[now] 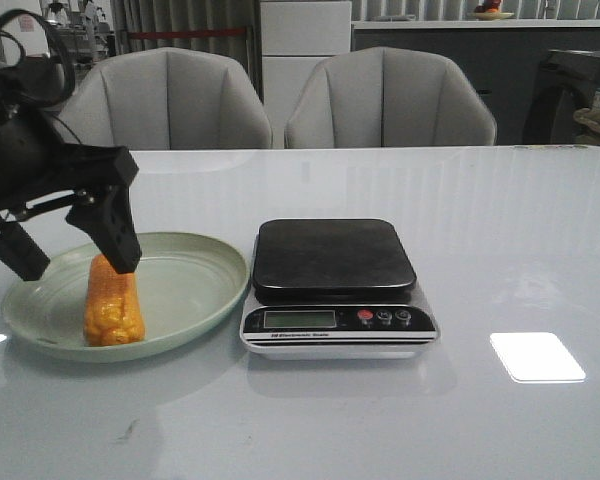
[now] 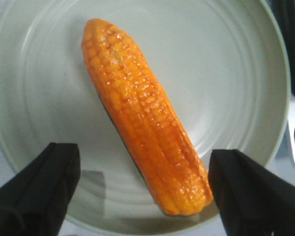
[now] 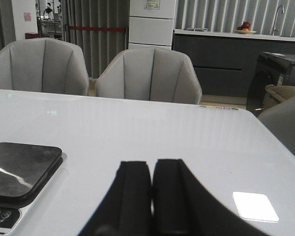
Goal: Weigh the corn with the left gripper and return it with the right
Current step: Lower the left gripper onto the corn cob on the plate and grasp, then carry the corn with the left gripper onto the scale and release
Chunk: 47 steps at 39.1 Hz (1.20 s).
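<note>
Right wrist view alone shows touching fingers (image 3: pixel 132 196) (scale (image 3: pixel 19 167) beside).

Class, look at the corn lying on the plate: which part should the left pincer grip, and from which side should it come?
Grip the corn across its middle, coming straight down from above. It lies flat on the plate, a long rounded cob, so its two long sides are free. The open left pincer is still above it, near one end; closing nearer the middle would probably balance it better.
</note>
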Tool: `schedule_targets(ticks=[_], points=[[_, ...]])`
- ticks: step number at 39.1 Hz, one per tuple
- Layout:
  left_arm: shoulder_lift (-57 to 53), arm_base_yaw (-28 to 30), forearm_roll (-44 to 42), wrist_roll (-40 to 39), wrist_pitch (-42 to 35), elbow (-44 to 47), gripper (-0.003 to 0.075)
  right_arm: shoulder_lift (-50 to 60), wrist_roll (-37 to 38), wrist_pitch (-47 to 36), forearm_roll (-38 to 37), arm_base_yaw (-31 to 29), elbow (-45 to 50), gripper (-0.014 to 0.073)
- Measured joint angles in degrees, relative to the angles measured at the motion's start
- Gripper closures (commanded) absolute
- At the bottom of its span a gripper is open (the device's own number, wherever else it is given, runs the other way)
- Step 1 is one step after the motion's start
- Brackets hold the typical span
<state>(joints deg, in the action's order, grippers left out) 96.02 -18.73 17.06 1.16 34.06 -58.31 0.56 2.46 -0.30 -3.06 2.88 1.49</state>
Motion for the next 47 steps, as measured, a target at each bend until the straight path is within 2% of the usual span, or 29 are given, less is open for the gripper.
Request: schedule_targets(ticks=[15,17,24,27,38,47], points=[[9.6,-0.6,1.0,-0.6,0.5,-4.6,0.0179,0.0,0.0,0.0,0.0,0.0,0.0,0.0425],[9.9,-0.6,1.0,-0.7,0.7,-5.0,0.0217,0.0,0.0,0.0,0.0,0.0,0.0,0.0425],[10.6,-0.6,2.4,-0.7,1.6,-6.5,0.0447,0.0,0.0,0.0,0.0,0.0,0.0,0.0425],[10.8,-0.7,3.8,-0.7,3.0,-8.4,0.0498,0.0,0.0,0.0,0.0,0.0,0.0,0.0425],[10.8,-5.9,5.7,-0.7,5.1,-18.8,0.0507,0.0,0.0,0.0,0.0,0.0,0.0,0.0425],[11.4,-11.7,7.0,-0.7,2.3,-22.7,0.05,0.0,0.0,0.0,0.0,0.0,0.0,0.0425]])
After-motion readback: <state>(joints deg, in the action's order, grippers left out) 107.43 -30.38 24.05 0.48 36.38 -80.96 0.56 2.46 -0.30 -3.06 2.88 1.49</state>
